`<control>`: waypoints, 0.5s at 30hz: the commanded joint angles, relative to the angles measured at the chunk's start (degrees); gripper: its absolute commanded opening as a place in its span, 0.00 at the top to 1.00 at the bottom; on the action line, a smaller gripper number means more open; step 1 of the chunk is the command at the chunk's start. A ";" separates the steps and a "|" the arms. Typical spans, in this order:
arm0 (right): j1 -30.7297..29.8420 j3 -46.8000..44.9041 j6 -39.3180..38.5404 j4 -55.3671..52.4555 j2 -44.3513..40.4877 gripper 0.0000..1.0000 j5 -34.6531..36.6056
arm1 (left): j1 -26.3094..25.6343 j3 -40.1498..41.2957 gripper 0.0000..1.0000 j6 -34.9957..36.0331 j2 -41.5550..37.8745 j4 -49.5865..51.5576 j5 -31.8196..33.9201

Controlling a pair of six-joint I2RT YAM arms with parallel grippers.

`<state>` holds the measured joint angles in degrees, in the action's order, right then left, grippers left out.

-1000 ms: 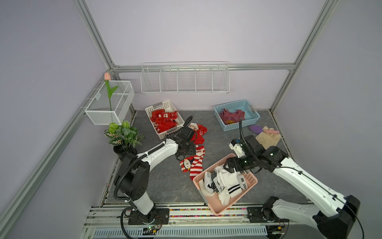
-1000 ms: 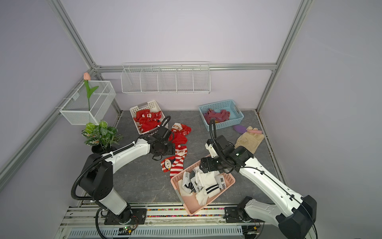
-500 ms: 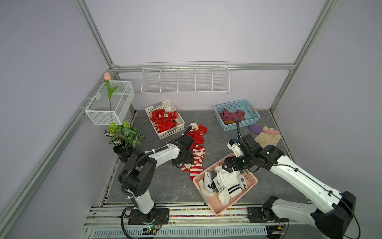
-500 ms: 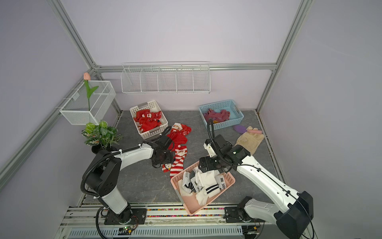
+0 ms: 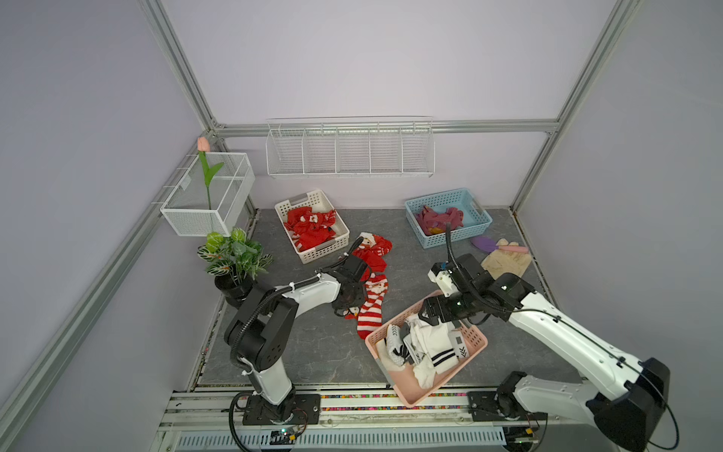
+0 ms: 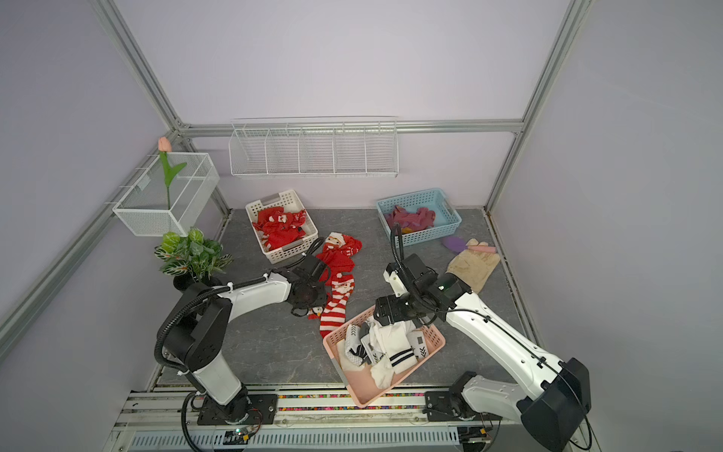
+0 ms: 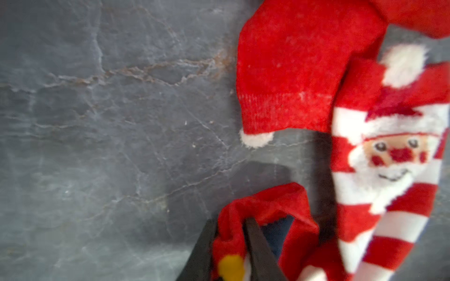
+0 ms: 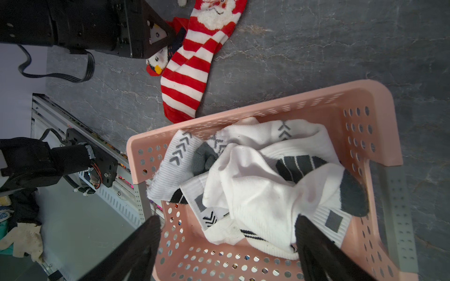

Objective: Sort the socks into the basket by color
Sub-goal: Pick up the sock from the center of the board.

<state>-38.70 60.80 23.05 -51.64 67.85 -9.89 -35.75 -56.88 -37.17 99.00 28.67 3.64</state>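
Left hand (image 7: pixel 230 225), open a moment ago, now clenched on the small red sock (image 7: pixel 270 202) on the desk (image 7: pixel 97 121), ready for the white basket (image 5: pixel 324 249) of reds; right hand (image 8: pixel 227 220) released over the pink basket (image 8: pixel 292 104).

Far left, cream basket (image 5: pixel 324 250): red socks (image 5: pixel 311 229). Far right, blue basket (image 5: pixel 469 231): maroon socks (image 5: pixel 438 217). Near, pink basket (image 5: pixel 407 385): white socks (image 5: pixel 426 344), black stripes, chevrons. Grey veined floor (image 5: pixel 313 344): red-white striped Santa sock (image 5: pixel 371 313); red penguin sock (image 7: pixel 272 202), yellow beak.
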 commanded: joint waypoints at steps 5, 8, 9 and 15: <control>0.21 1.26 -0.47 1.61 1.14 0.11 -0.78 | -0.29 1.10 1.00 0.63 -9.38 4.66 1.87; 0.26 1.17 -0.36 2.38 1.36 0.11 -1.15 | -0.24 -1.32 1.00 0.73 -14.30 7.45 2.98; 0.22 1.17 -0.33 2.78 1.40 0.11 -1.26 | -0.27 -2.31 1.00 1.06 -15.55 8.46 3.09; 0.21 1.34 0.07 4.94 2.17 0.11 -2.59 | 0.30 -4.60 1.00 -0.05 -21.84 10.76 2.04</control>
<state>-38.70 60.82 23.11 -48.56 69.45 -11.00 -35.73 -60.27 -36.77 79.31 36.29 5.10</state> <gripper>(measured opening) 0.886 0.001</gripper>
